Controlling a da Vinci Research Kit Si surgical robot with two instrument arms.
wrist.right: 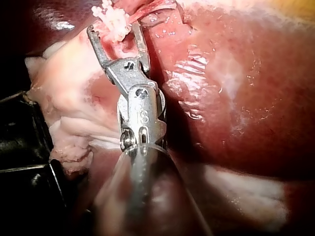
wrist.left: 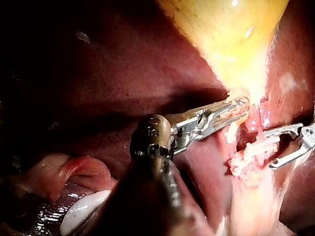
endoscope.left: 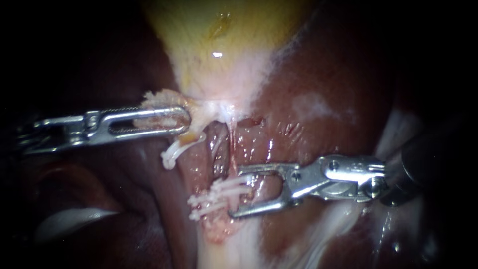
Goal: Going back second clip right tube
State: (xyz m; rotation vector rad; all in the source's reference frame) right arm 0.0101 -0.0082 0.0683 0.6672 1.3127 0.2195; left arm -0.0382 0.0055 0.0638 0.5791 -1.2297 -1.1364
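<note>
The yellowish gallbladder (endoscope.left: 224, 40) narrows to a pale neck. My left instrument (endoscope.left: 185, 119) comes in level from the left, its long windowed jaws shut on whitish tissue at that neck. Below them a white clip (endoscope.left: 172, 155) sits on the left tube. The right tube (endoscope.left: 220, 149) runs down to a cluster of white clips (endoscope.left: 211, 199). My right instrument (endoscope.left: 238, 193) has its jaws wide open and empty, their tips just right of those clips. The same open jaws (wrist.right: 115, 28) show in the right wrist view, with the clips (wrist.right: 114, 17) just ahead of them.
Dark red liver (endoscope.left: 323, 74) surrounds the tubes, with wet glistening patches. A pale white lump (endoscope.left: 69, 219) lies at the lower left. In the right wrist view a black block (wrist.right: 24, 152) stands beside the instrument's shaft, next to pale frayed tissue (wrist.right: 69, 113).
</note>
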